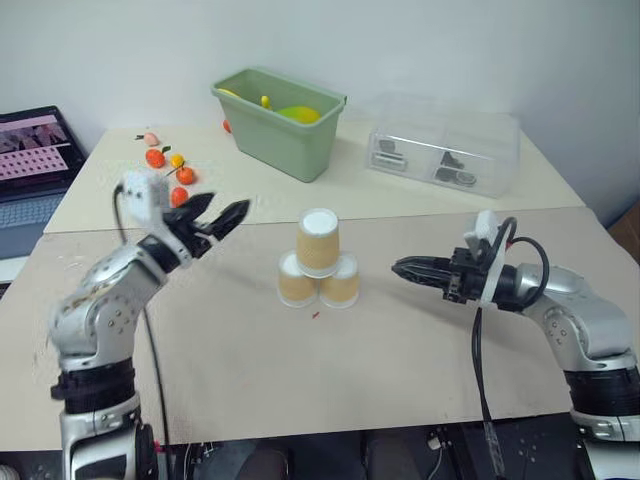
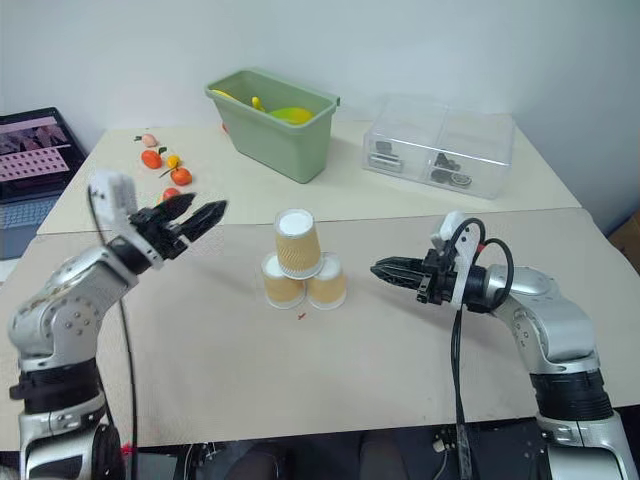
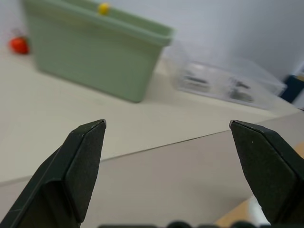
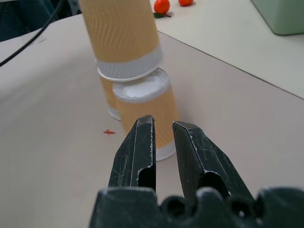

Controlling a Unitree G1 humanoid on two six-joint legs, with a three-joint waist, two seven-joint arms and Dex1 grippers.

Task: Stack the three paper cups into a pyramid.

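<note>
Both claws hang in the air with nothing in them: the left claw [image 1: 222,218] spread wide, the right claw [image 1: 408,268] nearly shut, its tips aimed at the cups from just beside them. Between the two, near the middle of the counter [image 1: 400,380], the three paper cups [image 1: 318,260] stand upside down as a pyramid [image 2: 297,262], two touching side by side and the third resting on both. Nothing stands between either claw and the stack.

Toward the far edge sit a green bin [image 1: 283,118] with yellow things inside and a clear plastic box [image 1: 444,143] beside it. Small orange fruits [image 1: 168,168] lie scattered near the far left corner, behind the left claw. A laptop [image 1: 30,160] sits off the left edge.

Up close, the right wrist view shows a small red speck [image 4: 109,132] on the counter beside the bottom cups. In the left wrist view the bin and box appear past the spread fingers [image 3: 80,166].
</note>
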